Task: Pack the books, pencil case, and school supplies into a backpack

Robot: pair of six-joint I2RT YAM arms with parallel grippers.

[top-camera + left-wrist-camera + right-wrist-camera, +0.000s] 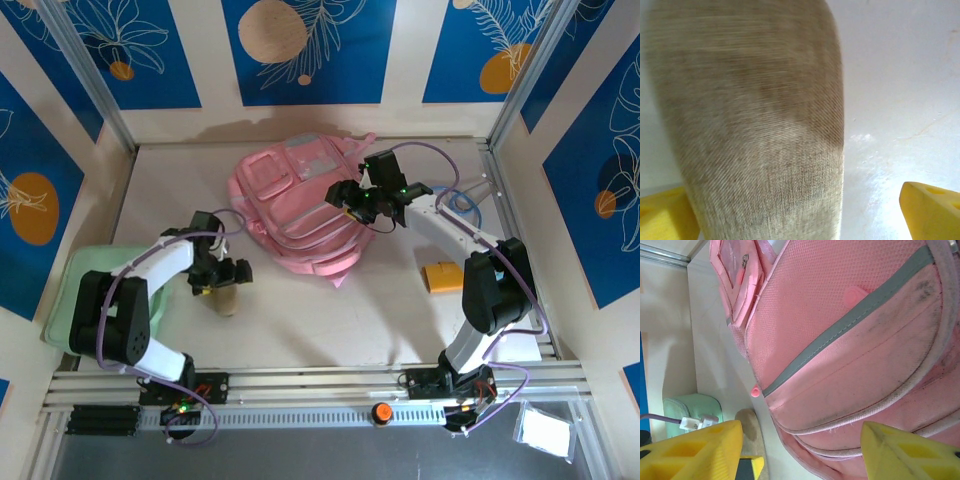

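Left wrist view: pencil case (755, 125) lies between the spread jaws.

Pink backpack (300, 210), grey trim; tan fine-weave pencil case (755, 125); mint-green tray (62, 295); orange flat item (441, 277) right of backpack.

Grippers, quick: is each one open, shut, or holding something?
Left gripper: open, straddling the pencil case, not clamped.
Right gripper: open, by the backpack, holding nothing.
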